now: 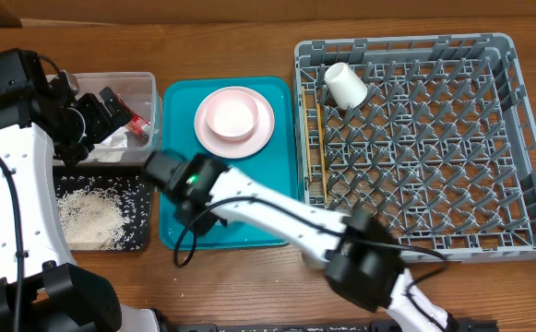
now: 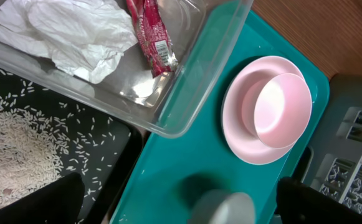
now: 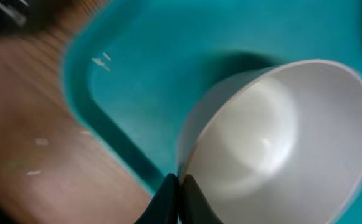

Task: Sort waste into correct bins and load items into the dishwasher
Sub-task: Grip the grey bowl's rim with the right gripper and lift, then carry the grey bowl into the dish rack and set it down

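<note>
The right gripper (image 3: 176,186) is pinching the rim of a small white cup (image 3: 274,137), its 2 fingers clamped thin on the edge. The cup is tilting over the teal tray (image 1: 180,101), near the tray's 7 o'clock corner; whether it is touching the tray I cannot tell.

The left gripper (image 1: 99,112) is hovering over the clear tub (image 1: 148,83) at 10 o'clock on the table, jaws spread wide and grasping nothing. Inside the tub, a crumpled white napkin (image 2: 75,31) and a red-and-white wrapper (image 2: 152,34) are lying side by side. Just below the tub, at 8 o'clock, the black tray (image 1: 138,198) is holding loose rice (image 1: 88,217).

At the teal tray's 12 o'clock end, a pink plate (image 1: 263,129) is carrying 1 pale pink bowl (image 1: 231,115). At 3 o'clock, the grey dish rack (image 1: 526,138) is holding a white cup (image 1: 346,85) near its 11 o'clock corner, with chopsticks (image 1: 318,152) lying along its 9 o'clock edge.
</note>
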`<action>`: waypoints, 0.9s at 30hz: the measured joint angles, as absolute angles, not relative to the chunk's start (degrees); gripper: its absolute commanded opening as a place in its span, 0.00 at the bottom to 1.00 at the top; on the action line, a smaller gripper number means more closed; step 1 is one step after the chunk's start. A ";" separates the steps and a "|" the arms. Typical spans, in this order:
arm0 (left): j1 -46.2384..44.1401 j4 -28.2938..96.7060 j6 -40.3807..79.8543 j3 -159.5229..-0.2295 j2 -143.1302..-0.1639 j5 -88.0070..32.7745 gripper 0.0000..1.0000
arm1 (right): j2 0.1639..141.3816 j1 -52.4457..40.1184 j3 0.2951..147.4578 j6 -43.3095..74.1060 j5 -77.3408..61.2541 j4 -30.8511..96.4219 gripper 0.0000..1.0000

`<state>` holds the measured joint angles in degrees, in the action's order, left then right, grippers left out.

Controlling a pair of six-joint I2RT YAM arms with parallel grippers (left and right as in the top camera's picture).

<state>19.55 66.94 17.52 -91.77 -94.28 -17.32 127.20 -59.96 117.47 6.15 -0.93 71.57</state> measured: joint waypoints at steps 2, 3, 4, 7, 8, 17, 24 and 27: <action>19.55 66.92 17.52 -91.77 -94.28 -17.30 1.00 | 123.35 -58.00 117.58 7.35 -3.42 71.88 0.04; 19.55 66.94 17.52 -91.77 -94.28 -17.32 1.00 | 120.70 -56.40 117.86 7.99 -5.02 72.47 0.04; 19.55 66.92 17.52 -91.77 -94.28 -17.32 1.00 | 118.17 -54.68 118.19 8.40 -6.74 73.08 0.04; 19.55 66.94 17.52 -91.77 -94.28 -17.32 1.00 | 111.15 -48.51 119.35 9.45 -11.64 74.89 0.04; 19.55 66.94 17.54 -91.77 -94.28 -17.32 1.00 | 109.08 -46.02 119.77 9.50 -13.50 75.55 0.04; 19.55 66.94 17.52 -91.77 -94.28 -17.32 1.00 | 103.74 -22.94 119.55 8.21 -32.86 77.97 0.04; 19.55 66.92 17.52 -91.77 -94.28 -17.32 1.00 | 103.74 -7.16 112.77 2.74 -49.56 75.57 0.04; 19.55 66.98 17.52 -91.77 -94.28 -17.32 1.00 | 103.77 -2.42 107.59 0.75 -56.14 72.47 0.04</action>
<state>19.55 66.98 17.52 -91.77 -94.28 -17.32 103.77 -2.42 107.59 0.75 -56.14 72.47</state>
